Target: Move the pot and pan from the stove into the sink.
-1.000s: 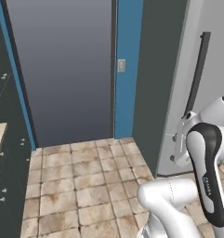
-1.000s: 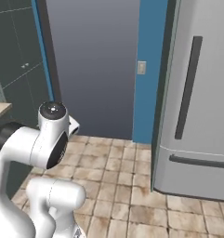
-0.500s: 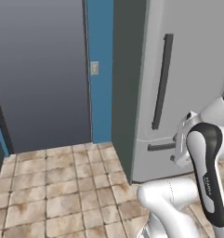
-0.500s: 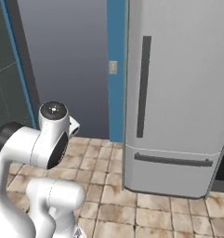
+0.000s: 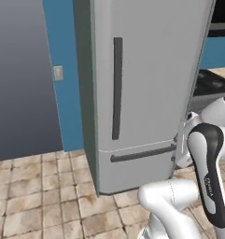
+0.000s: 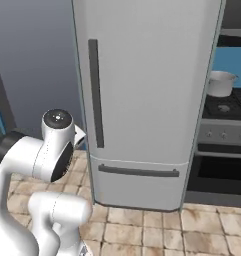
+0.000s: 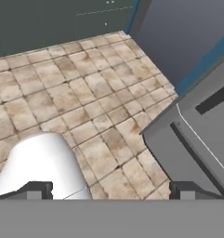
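The silver-grey pot [image 6: 221,83] stands on the black stove [image 6: 225,108] at the far right of the right base view, beyond the fridge. A dark corner of the stove [image 5: 213,85] also peeks past the fridge in the left base view. The pan and the sink are out of view. My arm is folded close to the base, far from the stove. In the hand view my gripper [image 7: 111,191] is open with nothing between its fingers, the fingertips [image 7: 39,189] wide apart over the tiled floor.
A tall grey fridge [image 6: 147,100] with a dark vertical handle [image 6: 95,92] stands straight ahead, just left of the stove. A blue wall with a light switch [image 5: 58,73] and a grey door [image 5: 18,79] lie to the left. Beige floor tiles [image 5: 39,196] run in front.
The whole picture has slid left, so the camera has turned right: the door has left the middle, and the fridge, the stove and the pot have come in. The arm's pose is unchanged.
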Motion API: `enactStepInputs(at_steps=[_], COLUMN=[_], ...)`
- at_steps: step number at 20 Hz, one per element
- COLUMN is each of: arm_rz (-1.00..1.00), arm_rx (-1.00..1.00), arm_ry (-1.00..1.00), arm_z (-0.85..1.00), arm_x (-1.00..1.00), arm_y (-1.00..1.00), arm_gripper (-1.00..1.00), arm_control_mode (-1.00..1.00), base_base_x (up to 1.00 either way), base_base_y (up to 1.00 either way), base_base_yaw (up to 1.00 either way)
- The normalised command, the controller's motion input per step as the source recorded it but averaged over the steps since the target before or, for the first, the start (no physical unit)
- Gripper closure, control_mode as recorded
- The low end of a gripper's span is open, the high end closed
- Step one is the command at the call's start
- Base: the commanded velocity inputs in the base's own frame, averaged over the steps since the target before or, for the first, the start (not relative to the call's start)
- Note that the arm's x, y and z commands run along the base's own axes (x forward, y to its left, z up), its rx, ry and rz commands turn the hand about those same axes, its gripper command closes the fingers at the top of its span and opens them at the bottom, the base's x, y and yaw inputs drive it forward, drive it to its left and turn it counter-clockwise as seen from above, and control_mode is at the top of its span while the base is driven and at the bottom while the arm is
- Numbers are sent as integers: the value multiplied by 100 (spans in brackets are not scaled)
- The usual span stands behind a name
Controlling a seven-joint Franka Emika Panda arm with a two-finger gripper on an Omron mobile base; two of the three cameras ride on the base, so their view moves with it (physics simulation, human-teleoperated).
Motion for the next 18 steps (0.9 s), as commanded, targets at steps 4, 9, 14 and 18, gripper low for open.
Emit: enactStepInputs(at_steps=[4, 9, 14, 18], arm_rz=[0, 0, 0, 0], arm_rx=[0, 0, 0, 0], arm_ry=[0, 0, 0, 0], arm_z=[0, 0, 0, 0], arm_x=[0, 0, 0, 0], arm_y=[0, 0, 0, 0], arm_gripper=[-100, -100, -100, -100], arm_control_mode=[100, 100, 100, 100], base_base_x=[40, 40, 40, 38], base_base_y=[-94, -94, -94, -88], base_base_yaw=[-9, -8, -8, -8])
